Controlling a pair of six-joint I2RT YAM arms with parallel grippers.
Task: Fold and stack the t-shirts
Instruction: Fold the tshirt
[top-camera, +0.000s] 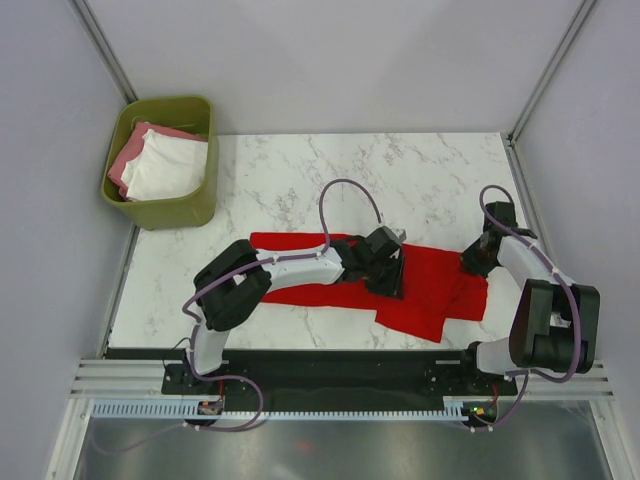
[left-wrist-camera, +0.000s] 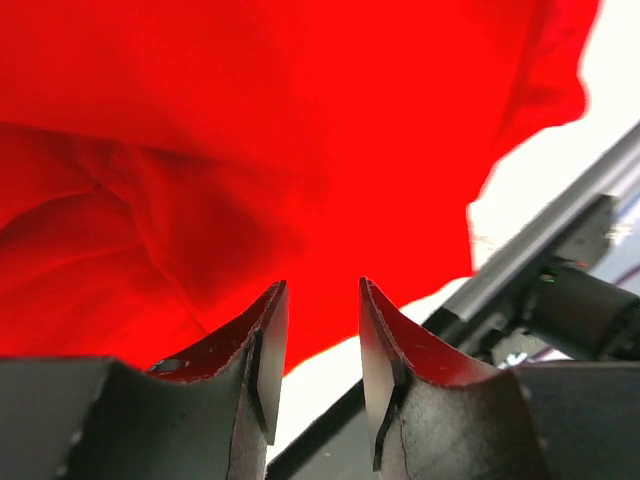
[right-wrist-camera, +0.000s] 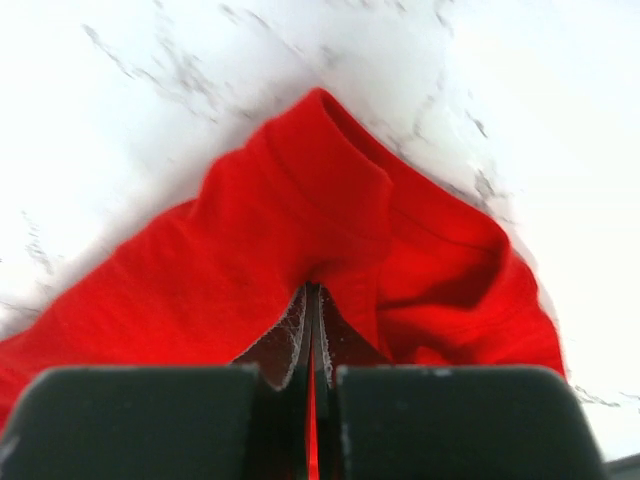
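Altogether: one red tee (top-camera: 440, 288), one white tee (top-camera: 170, 168), one pink tee (top-camera: 126, 158).

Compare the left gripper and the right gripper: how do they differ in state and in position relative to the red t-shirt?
The left gripper has its fingers apart with nothing between them; the right gripper is shut, pinching a fold of the red t-shirt. The left gripper sits over the shirt's middle; the right gripper is at its right edge. Both have dark fingers and are at the same shirt.
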